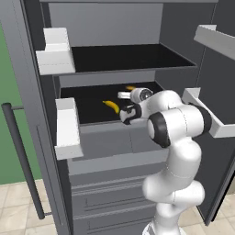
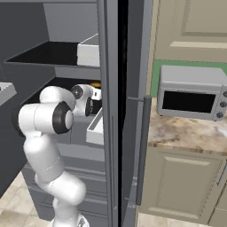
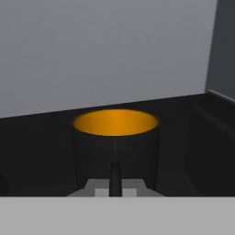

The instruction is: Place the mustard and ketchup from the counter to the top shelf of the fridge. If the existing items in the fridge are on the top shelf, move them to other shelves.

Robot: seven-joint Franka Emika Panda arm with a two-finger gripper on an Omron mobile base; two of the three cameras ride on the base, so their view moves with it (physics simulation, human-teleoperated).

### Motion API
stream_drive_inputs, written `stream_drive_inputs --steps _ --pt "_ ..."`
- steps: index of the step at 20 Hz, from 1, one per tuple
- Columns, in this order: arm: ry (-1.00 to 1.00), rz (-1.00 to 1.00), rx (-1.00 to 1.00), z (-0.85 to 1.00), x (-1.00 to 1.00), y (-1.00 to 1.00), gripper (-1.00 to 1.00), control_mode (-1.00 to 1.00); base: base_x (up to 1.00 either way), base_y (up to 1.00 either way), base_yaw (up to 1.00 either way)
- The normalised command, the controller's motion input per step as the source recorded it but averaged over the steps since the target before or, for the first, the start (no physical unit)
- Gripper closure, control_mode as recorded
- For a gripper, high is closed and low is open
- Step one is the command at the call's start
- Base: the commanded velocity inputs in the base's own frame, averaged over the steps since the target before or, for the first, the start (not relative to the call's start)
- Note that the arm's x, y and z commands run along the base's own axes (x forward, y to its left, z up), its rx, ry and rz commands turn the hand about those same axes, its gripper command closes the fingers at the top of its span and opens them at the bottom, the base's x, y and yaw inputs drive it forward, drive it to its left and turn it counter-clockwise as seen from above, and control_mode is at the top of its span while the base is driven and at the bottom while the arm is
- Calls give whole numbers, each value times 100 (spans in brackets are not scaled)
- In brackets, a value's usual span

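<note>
Fridge (image 1: 41,114), tall grey cabinet with dark interior, doors open.

Left base view: top shelf (image 1: 133,57), uppermost flat black shelf, bare. One level lower, a second black shelf (image 1: 92,108) carries a small curved yellow banana (image 1: 111,106), lying flat toward the front, and an orange sliver (image 1: 131,87) at the back, partly hidden behind the wrist. White door bins (image 1: 57,53) are stacked on the left door, beside a long dark bar handle (image 1: 23,160). The white arm with dark joints (image 1: 176,137) rises from the lower right and reaches into the lower shelf level.

Right base view: the arm reaches in from the left, its wrist at the lower shelf. A grey door edge stands in the middle. To the right lies the counter (image 2: 195,133), a beige-brown marbled stone worktop over cream cabinet doors, bearing a silver toaster oven (image 2: 191,93) with a dark glass front.

Hand view: a short dark cylinder with an orange top (image 3: 115,137) stands upright on the black shelf before the grey back wall. The gripper (image 3: 114,181) sits just in front of it, fingers apart, the cylinder's dark upright handle between them; contact with the cylinder cannot be told.
</note>
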Motion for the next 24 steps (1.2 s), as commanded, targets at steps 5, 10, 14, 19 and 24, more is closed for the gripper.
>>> stream_drive_inputs --steps 5,10,14,19,24 --pt "0 0 0 -2 17 0 -100 -100 0 0 0" --pt "0 0 0 15 -5 0 -100 -100 0 0 0" --pt "0 0 0 38 -22 0 -100 -100 0 0 0" --pt "-7 0 0 60 -59 0 -100 -100 0 0 0" --pt "-9 0 0 62 -100 0 -100 -100 0 0 0"
